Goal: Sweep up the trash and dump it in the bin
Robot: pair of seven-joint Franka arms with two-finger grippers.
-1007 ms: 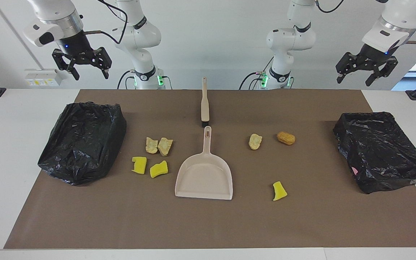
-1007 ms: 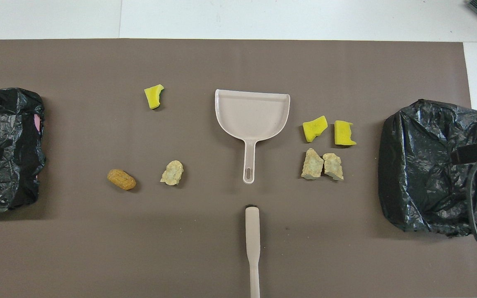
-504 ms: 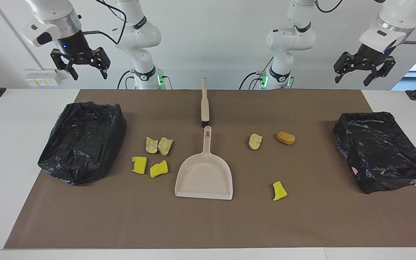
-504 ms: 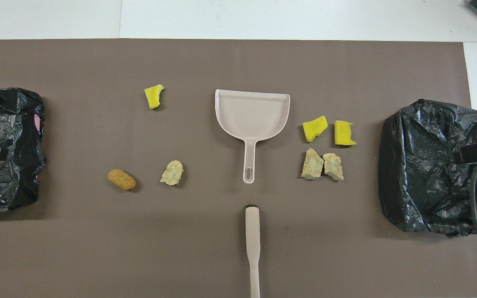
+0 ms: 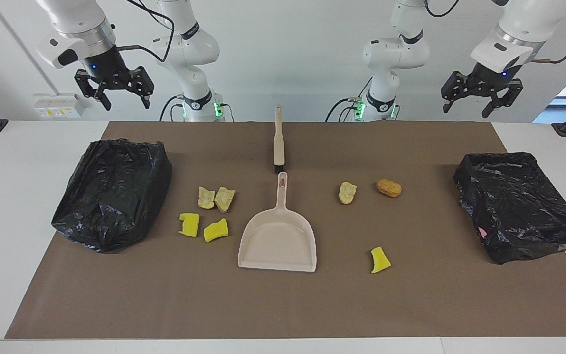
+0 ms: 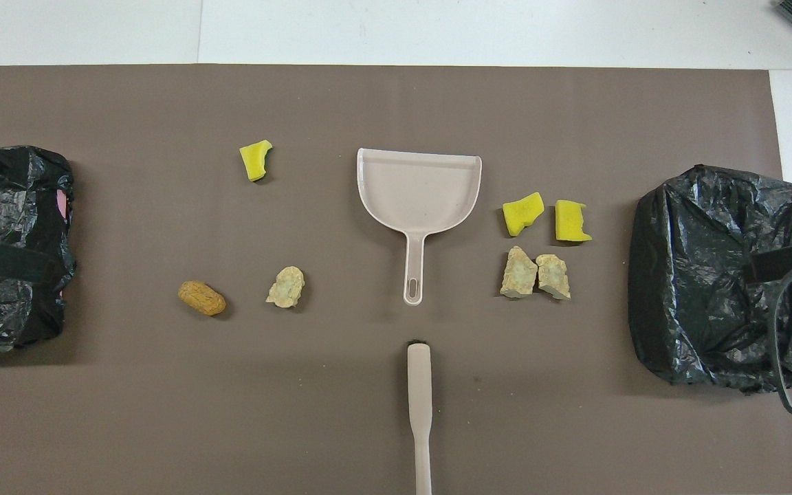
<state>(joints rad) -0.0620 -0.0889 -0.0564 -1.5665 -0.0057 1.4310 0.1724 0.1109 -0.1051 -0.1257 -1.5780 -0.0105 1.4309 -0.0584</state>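
The left gripper has drifted toward the table's middle since a second ago: the left gripper (image 5: 482, 98) and right gripper (image 5: 114, 91) hang high, jaws wide and empty. Seven trash (image 5: 216, 230) scraps lie on the brown mat (image 5: 283, 305) around the dustpan (image 5: 278, 243), between two black-bagged bins (image 5: 111, 194).

A beige dustpan (image 6: 420, 187) lies in the middle of the brown mat (image 6: 368, 426). A brush (image 6: 419, 405) lies at its 6 o'clock. Seven bits of trash (image 6: 537, 244) sit at its 3 and 9 o'clock. Black bags (image 6: 709, 275) sit at both ends.
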